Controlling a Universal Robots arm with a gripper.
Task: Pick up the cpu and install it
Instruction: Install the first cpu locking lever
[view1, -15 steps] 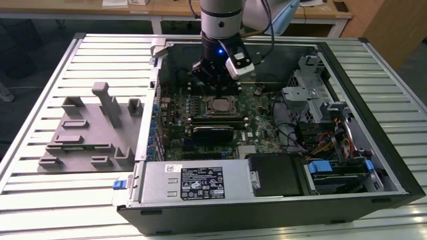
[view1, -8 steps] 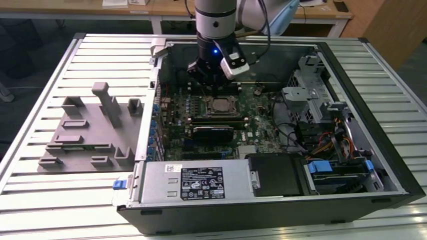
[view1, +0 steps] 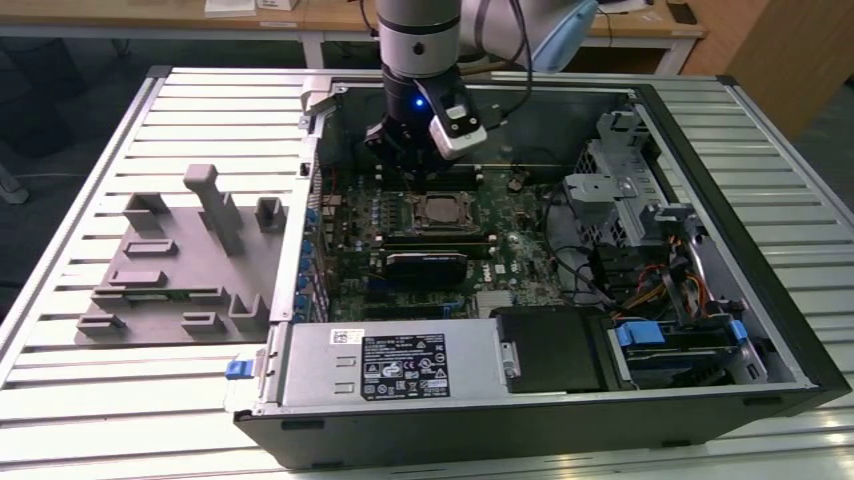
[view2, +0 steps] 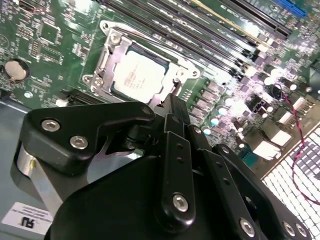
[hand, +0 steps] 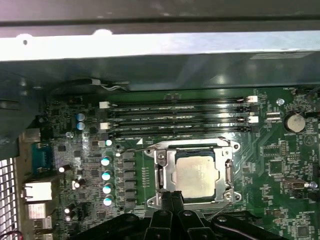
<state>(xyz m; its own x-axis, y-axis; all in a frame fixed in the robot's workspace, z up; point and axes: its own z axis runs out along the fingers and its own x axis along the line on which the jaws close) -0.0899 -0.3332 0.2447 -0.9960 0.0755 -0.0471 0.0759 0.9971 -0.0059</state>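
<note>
Alt text: My claw (hand: 173, 198) hangs inside an open computer case (view1: 534, 445), low over the green motherboard (hand: 280, 165). Its two black fingertips (view2: 173, 106) stand close together, narrow, with nothing visible between them.

The cpu (hand: 196, 174), a flat square chip with a pale silvery top, lies flat in its socket, ringed by the metal socket frame (hand: 161, 170). It looks already seated, so I judge the placing step done or nearly so. In both wrist views my fingertips line up with one edge of that frame, and the chip lies just beyond them. I cannot tell whether the tips touch the frame or hover above it. Being square, the chip has no long axis. Its sides run parallel to the memory slots (hand: 177, 117) beside the socket.

The case lies on its side on a slatted metal surface (view1: 80, 400), with the power supply (view1: 387, 365) at its near end. Beside the case, toward the exterior view's left, sits a grey fixture block (view1: 174, 270). A wooden desk (view1: 334, 15) stands behind.
</note>
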